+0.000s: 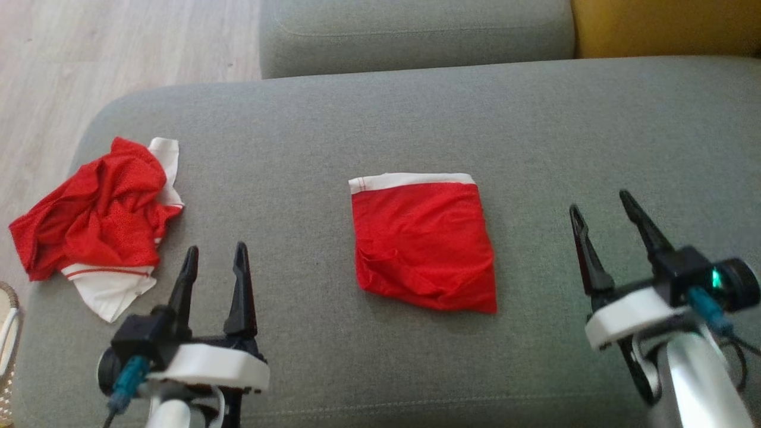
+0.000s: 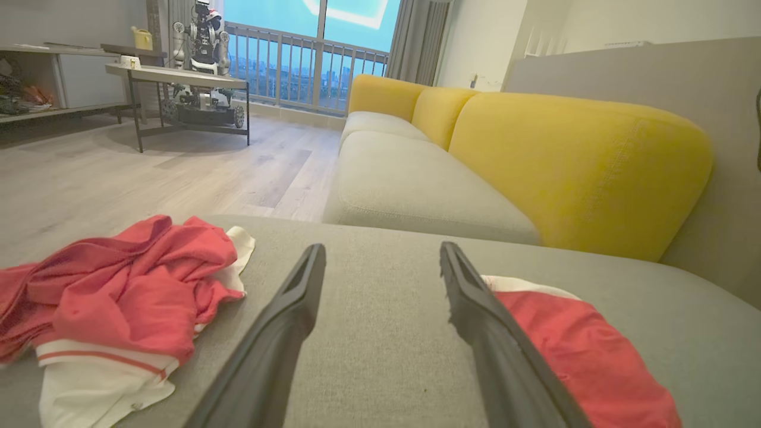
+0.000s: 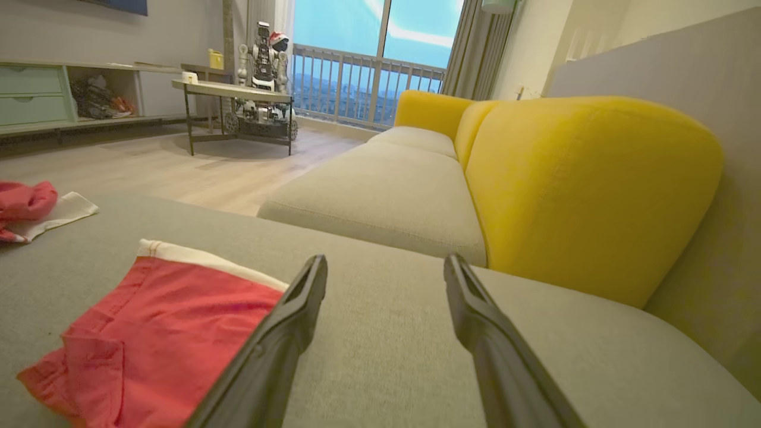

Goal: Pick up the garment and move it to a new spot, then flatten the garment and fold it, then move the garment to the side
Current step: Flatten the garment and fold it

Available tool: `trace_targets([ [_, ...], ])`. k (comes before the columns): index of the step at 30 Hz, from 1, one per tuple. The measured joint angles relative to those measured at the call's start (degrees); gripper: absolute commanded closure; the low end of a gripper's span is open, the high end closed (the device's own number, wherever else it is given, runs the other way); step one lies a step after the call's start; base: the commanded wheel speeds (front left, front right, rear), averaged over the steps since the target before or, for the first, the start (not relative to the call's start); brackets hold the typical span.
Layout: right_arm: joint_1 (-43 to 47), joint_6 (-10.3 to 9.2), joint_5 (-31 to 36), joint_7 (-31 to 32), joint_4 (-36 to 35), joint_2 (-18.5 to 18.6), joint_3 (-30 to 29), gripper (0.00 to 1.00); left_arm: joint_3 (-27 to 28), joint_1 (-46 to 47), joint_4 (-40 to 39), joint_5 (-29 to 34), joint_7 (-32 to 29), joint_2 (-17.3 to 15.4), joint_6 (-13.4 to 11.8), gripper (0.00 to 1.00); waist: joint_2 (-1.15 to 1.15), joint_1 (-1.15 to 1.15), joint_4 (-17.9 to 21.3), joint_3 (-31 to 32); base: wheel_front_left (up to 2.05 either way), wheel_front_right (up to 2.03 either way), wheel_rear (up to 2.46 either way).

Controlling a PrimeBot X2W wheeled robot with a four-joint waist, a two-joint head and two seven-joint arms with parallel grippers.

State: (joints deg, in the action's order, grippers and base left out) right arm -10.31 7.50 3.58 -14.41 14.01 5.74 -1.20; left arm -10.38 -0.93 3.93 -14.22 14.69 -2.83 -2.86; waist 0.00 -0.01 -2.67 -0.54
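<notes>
Lying folded on grey cushion [image 1: 416, 119], red garment [image 1: 423, 246] sits between left gripper [image 1: 216, 248] and right gripper [image 1: 599, 202], both spread wide, empty.

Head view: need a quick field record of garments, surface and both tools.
surface: grey sofa cushion
centre item: folded red shorts, lying flat, white waistband at the far edge
left item: crumpled red-and-white garment, near the cushion's left edge
left tool: open, holding nothing, between the two items on the near side
right tool: open, holding nothing, to the right of the shorts
contact: both tools look clear of the fabric
fold step: shorts appear already folded, not yet moved aside
</notes>
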Motion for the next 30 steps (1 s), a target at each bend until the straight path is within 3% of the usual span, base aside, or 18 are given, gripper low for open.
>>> trace_targets([
  [5,3.58,0.00,0.98,0.00,-2.96,-2.05,-2.56,0.00,-0.09,-1.53,0.05,0.67,0.00,-0.01,-0.49,0.00,0.00,0.00,0.66,-0.45,0.00,0.00,0.00],
  [14,3.89,0.00,1.58,0.00,-3.22,-2.53,-2.41,0.00,-0.86,-1.09,0.19,1.60,0.00,-0.01,-0.27,0.00,0.00,0.00,-0.35,-1.47,0.00,0.00,0.00],
  [15,3.81,0.00,1.65,0.00,-2.72,-2.53,-2.05,0.23,-1.04,-0.99,0.19,1.60,0.00,-0.01,-0.14,0.00,0.00,0.00,-0.63,-1.74,0.00,0.00,0.00],
  [16,3.67,0.00,1.67,-0.01,-1.89,-2.53,-1.49,0.91,-1.32,-0.87,0.23,1.60,0.00,-0.01,-0.11,0.00,0.00,0.00,-0.96,-2.05,0.00,0.00,0.00],
  [17,3.47,0.00,1.85,-0.01,-0.91,-2.50,-0.62,1.00,-1.64,-0.67,0.35,1.60,0.00,-0.01,-0.07,0.00,0.00,0.00,-1.35,-2.41,0.00,0.00,0.00],
  [23,-2.79,0.00,1.26,-0.02,5.02,-1.66,6.31,1.00,-2.33,1.42,0.76,1.59,0.00,-0.01,0.44,0.00,0.00,0.01,-4.39,-5.12,0.00,0.00,0.00],
  [30,-10.84,0.00,-0.41,-0.02,18.85,1.87,14.06,1.00,-4.56,3.47,1.41,1.38,0.00,0.00,0.92,0.00,0.00,0.02,-9.56,-8.30,0.00,0.00,0.00],
])
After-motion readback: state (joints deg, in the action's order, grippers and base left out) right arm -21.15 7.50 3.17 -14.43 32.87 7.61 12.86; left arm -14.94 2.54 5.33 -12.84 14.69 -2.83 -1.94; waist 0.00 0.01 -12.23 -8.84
